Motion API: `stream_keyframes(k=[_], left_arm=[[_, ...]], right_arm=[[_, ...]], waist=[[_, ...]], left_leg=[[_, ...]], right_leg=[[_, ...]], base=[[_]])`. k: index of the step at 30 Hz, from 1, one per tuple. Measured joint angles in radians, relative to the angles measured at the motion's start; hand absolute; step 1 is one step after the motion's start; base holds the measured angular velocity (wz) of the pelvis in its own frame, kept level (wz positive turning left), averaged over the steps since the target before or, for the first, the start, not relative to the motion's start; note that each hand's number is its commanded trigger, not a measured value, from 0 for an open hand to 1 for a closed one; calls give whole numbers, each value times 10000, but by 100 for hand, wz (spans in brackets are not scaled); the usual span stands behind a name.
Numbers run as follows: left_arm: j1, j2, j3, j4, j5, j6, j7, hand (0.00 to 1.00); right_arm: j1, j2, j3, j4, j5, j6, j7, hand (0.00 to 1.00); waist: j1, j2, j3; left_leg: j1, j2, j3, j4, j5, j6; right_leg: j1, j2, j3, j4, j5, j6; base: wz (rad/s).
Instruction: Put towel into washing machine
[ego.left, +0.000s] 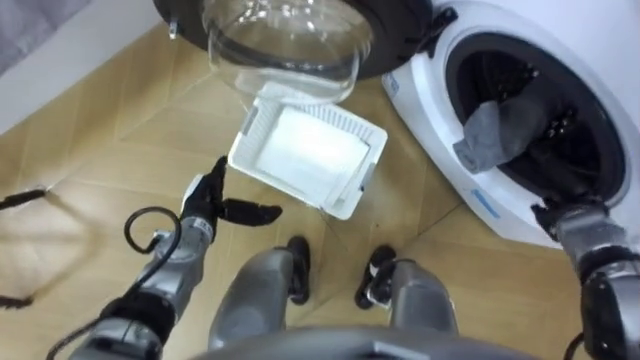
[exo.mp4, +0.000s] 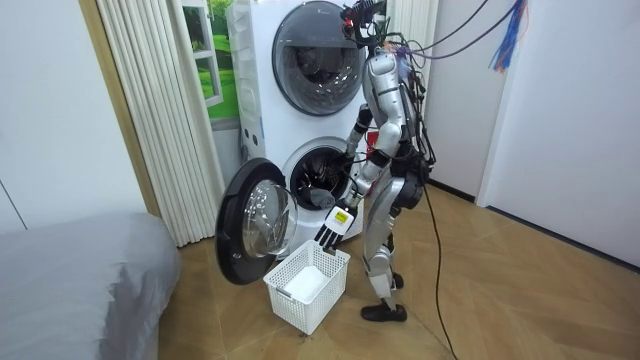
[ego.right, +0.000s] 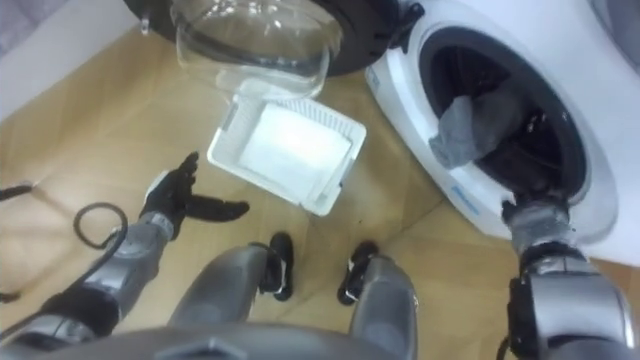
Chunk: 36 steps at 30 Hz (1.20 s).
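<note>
At the lower lip of the washing machine's (ego.left: 430, 90) mouth, the right hand (ego.left: 556, 214), entering from the lower right; fingers lost in the dark of the drum (ego.left: 600, 120), so cannot tell whether spread or curled round anything. Just up and to the left of that hand, the grey towel (ego.left: 497, 135); draped over the drum's front lip, part inside, one end lolling out over the rim; long axis slanting from the low outer end up and inward to the right. Far across on the other side, the left hand (ego.left: 205, 200); open, fingers straight, thumb spread, holding nothing; low over the wooden floor (ego.left: 100, 150), just beside the white basket (ego.left: 287, 186) and well apart from the towel. Nearer by far: the right hand; probably a matter of pushing inward along that slant until clear of the lip. Inside the drum, besides the towel, dark shapes not to be made out. In the basket, something pale and flat; cloth or bare bottom, cannot tell. Glass door (ego.left: 285, 45) swung wide, over the basket's far end, clear of the mouth.
</note>
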<state>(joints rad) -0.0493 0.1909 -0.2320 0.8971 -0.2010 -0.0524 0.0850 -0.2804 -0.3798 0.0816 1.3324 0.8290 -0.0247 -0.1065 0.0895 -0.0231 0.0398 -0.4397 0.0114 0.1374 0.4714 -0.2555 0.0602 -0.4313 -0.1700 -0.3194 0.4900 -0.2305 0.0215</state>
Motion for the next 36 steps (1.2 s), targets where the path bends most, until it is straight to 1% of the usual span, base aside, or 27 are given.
stream_keyframes(k=[1, 2, 3, 4, 5, 6, 7, 8, 9, 10, 11, 12, 13, 14, 16, 18, 19, 20, 23, 25, 26, 28, 30, 31, 33, 36], left_arm=[[62, 48, 12, 150, 2, -12, 2, 0], [227, 178, 23, 324, 0, -17, 6, 0], [464, 324, 56, 335, 1, -30, 2, 0], [568, 349, 149, 361, 1, -49, -5, 0], [723, 345, 437, 469, 42, -128, 0, 0], [927, 351, 754, 546, 253, -173, 5, 0], [1030, 356, 902, 577, 375, -194, 25, 0], [1251, 360, 1123, 651, 463, -209, 78, 0], [1423, 362, 1183, 737, 565, -224, 154, 0], [1494, 365, 1182, 779, 581, -234, 160, 0], [1657, 359, 1184, 895, 596, -273, 166, 0], [1776, 338, 1197, 1082, 624, -308, 169, 0], [1791, 321, 1216, 1127, 668, -311, 171, 0], [1977, 261, 1316, 1164, 743, -334, 172, 0], [2161, 197, 1377, 1270, 750, -364, 189, 0], [2479, 191, 1531, 1280, 788, -397, 206, 0], [2549, 191, 1577, 1291, 789, -408, 210, 0], [2623, 188, 1662, 1368, 806, -420, 213, 0], [2638, 120, 1950, 1531, 868, -419, 236, 0], [2671, 63, 2119, 1533, 896, -412, 270, 0], [2706, -2, 2331, 1533, 1077, -401, 326, 0], [2752, -35, 2516, 1548, 1190, -371, 364, 0], [2779, -52, 2611, 1692, 1188, -228, 376, 0], [2765, -61, 2611, 1769, 1201, -184, 377, 0], [2745, -155, 2697, 1918, 1473, -13, 381, 0], [2734, -278, 2710, 1940, 1841, 205, 382, 0]], right_arm=[[112, 19, 117, 12, -407, -2, 41, 0], [420, 80, 183, 26, -1038, -3, 101, 0], [720, 139, 304, 1, -1481, -11, 191, 0], [881, 151, 356, -37, -1705, -14, 255, 0], [1206, 171, 357, -169, -2082, -28, 385, 0], [1492, 252, 357, -304, -2388, -53, 450, 0], [1620, 318, 357, -404, -2533, -56, 465, 0], [1872, 458, 361, -504, -2801, -75, 590, 0], [2104, 606, 409, -494, -3010, -93, 731, 0], [2234, 671, 488, -538, -3172, -94, 786, 0], [2435, 848, 546, -560, -3590, -101, 936, 0], [2562, 1041, 537, -493, -3950, -100, 1093, 0], [2643, 1127, 537, -487, -4132, -96, 1177, 0], [2844, 1264, 538, -497, -4450, -95, 1322, 0], [3033, 1373, 537, -594, -4638, -108, 1390, 0], [3304, 1486, 540, -706, -4844, -204, 1395, 0], [3391, 1503, 540, -747, -4846, -222, 1406, 0], [3526, 1519, 538, -816, -4854, -299, 1415, 0], [3799, 1518, 485, -820, -4961, -339, 1440, 0], [3813, 1522, 388, -816, -5147, -342, 1495, 0], [3848, 1540, 222, -815, -5267, -333, 1530, 0], [3902, 1583, 114, -808, -5294, -286, 1532, 0], [3896, 1655, 115, -793, -5272, -255, 1536, 0], [3896, 1675, 115, -793, -5247, -250, 1539, 0], [3904, 1769, 66, -784, -5210, -165, 1554, 0], [3838, 1834, 38, -542, -5238, -148, 1647, 0]], waist=[[-14, 35, -30], [-18, 75, -58], [-24, 85, -76], [-39, 88, -81], [-32, 83, -85], [-24, 54, -119], [-25, 35, -137], [-61, 8, -192], [-81, 11, -208], [-87, 19, -222], [-118, 11, -297], [-161, 2, -348], [-181, 2, -351], [-270, 7, -377], [-285, 20, -411], [-279, 1, -408], [-284, 0, -411], [-302, 16, -393], [-344, 42, -365], [-339, 77, -343], [-340, 95, -331], [-329, 109, -331], [-336, 122, -312], [-344, 122, -319], [-422, 114, -307], [-485, 64, -292]], left_leg=[[112, 19, -36, -100, 14, -19], [356, 76, -47, -271, 22, -33], [535, 126, -48, -359, 26, -45], [640, 134, -51, -420, 31, -54], [844, 124, -49, -575, 48, -82], [1092, 115, -19, -758, 66, -107], [1221, 114, -5, -840, 80, -127], [1468, 107, 3, -991, 94, -149], [1770, 125, 3, -1134, 104, -167], [1932, 137, 2, -1219, 110, -180], [2251, 134, -16, -1453, 133, -218], [2555, 132, -15, -1694, 145, -238], [2715, 133, -12, -1763, 149, -246], [2979, 127, -3, -1927, 163, -269], [3351, 97, 48, -2203, 191, -305], [3788, 103, 230, -2410, 225, -355], [3891, 103, 258, -2471, 229, -363], [4118, 104, 267, -2542, 233, -373], [4489, 113, 275, -2746, 251, -408], [4651, 116, 284, -2826, 249, -413], [4756, 112, 303, -2854, 242, -425], [4889, 130, 367, -2935, 236, -437], [5064, 142, 438, -3057, 242, -461], [5095, 141, 435, -3066, 242, -463], [5206, 142, 431, -3110, 231, -481], [5222, 149, 441, -3117, 227, -487]], right_leg=[[170, 51, -63, -184, 61, 2], [495, 161, -126, -496, 143, 14], [756, 247, -182, -746, 222, 11], [860, 284, -180, -835, 250, 17], [1047, 327, -140, -975, 269, 33], [1229, 345, -116, -1081, 283, 42], [1333, 358, -101, -1144, 296, 43], [1536, 380, -101, -1241, 300, 47], [1874, 459, -96, -1466, 335, 60], [2054, 505, -100, -1585, 369, 70], [2396, 566, -130, -1836, 412, 76], [2688, 605, -136, -1996, 423, 89], [2841, 624, -132, -2057, 432, 101], [3084, 661, -122, -2200, 442, 115], [3341, 686, -44, -2301, 444, 122], [3609, 758, 156, -2411, 444, 122], [3712, 786, 173, -2478, 445, 122], [3935, 822, 182, -2582, 446, 122], [4233, 874, 219, -2714, 443, 126], [4382, 908, 343, -2795, 443, 127], [4501, 930, 422, -2888, 443, 127], [4564, 961, 467, -2887, 443, 127], [4699, 999, 523, -2922, 442, 128], [4739, 1006, 542, -2944, 442, 129], [4886, 1031, 563, -3054, 442, 129], [4909, 1044, 583, -3070, 442, 129]], base=[[0], [0], [0], [-3], [-4], [-7], [-10], [-6], [-3], [0], [0], [0], [0], [-7], [-13], [-22], [-17], [-9], [-5], [-5], [-7], [-11], [-11], [0], [0], [0]])
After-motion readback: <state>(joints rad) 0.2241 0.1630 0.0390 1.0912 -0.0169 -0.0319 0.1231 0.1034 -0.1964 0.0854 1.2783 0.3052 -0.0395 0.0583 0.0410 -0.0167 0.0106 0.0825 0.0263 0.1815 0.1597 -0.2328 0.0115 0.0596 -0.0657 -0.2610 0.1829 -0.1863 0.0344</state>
